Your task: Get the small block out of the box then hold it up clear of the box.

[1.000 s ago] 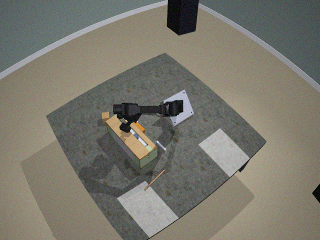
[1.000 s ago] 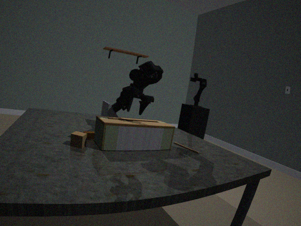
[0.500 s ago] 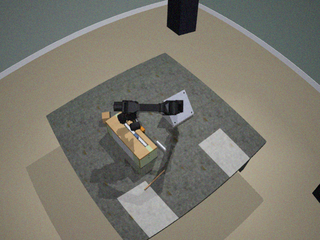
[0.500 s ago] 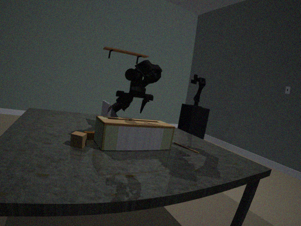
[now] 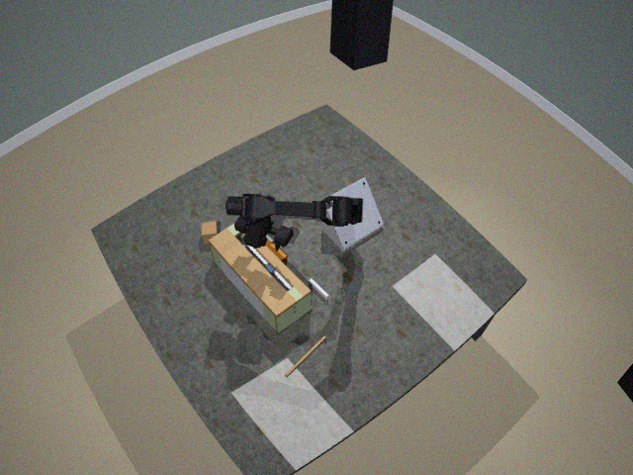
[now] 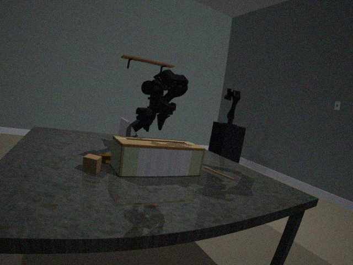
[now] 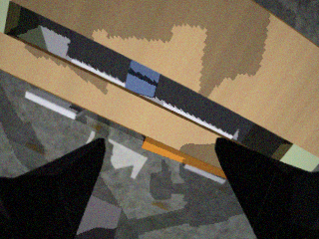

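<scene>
From the exterior view, the table (image 6: 199, 228) comes first, dark and mottled. On it a tan cube (image 6: 91, 163) sits just beside the left end of the box (image 6: 159, 162), whose pale front panel faces the camera between 2 green end strips. A thin stick (image 6: 219, 173) lies on the table off the box's right end. Above the box's far left part hangs the gripper (image 6: 155, 121), fingers pointing down, apart from the lid. Behind stand a black pedestal (image 6: 226, 141) and a wall shelf (image 6: 147, 61).

From the wrist, the 2 dark fingers stand wide apart with nothing between them: released. Beyond them an orange bar (image 7: 164, 150) lies on the table against the box's side. A long slot in the tan lid shows the blue block (image 7: 142, 80) on the shelf inside, near mid-slot.

From the top, a white bar (image 5: 318, 288) lies just beside the box, and the arm reaches from its grey base plate (image 5: 370, 225).
</scene>
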Available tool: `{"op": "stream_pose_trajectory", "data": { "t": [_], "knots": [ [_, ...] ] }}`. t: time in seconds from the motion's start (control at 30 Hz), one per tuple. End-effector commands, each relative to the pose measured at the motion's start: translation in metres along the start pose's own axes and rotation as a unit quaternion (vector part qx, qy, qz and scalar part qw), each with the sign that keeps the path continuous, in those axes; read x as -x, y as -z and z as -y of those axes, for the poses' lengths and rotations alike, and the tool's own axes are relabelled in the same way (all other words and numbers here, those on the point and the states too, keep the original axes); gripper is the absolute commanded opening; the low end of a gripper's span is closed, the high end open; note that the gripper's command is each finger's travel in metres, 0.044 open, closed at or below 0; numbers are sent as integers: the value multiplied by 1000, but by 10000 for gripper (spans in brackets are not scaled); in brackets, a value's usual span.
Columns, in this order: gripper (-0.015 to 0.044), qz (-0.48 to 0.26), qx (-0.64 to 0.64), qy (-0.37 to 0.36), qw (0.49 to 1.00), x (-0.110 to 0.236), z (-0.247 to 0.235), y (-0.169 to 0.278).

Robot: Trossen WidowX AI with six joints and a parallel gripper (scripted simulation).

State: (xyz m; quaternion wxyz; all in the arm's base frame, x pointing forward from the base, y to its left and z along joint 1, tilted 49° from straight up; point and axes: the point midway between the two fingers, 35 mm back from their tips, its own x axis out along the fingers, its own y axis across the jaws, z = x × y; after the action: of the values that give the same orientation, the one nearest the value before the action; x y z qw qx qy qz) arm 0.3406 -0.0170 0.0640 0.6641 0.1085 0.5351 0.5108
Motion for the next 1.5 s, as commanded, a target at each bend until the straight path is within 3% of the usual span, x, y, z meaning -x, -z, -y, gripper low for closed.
{"op": "stream_pose_trajectory", "data": {
  "t": [0.0, 0.27, 0.87, 1.47],
  "knots": [
    [400, 32, 358, -36, 932, -8, -7, 16],
    [400, 50, 537, -34, 841, -8, -9, 21],
    [400, 50, 539, -34, 840, -10, -9, 21],
    [400, 49, 539, -33, 840, -38, -3, 21]
  ]
}}
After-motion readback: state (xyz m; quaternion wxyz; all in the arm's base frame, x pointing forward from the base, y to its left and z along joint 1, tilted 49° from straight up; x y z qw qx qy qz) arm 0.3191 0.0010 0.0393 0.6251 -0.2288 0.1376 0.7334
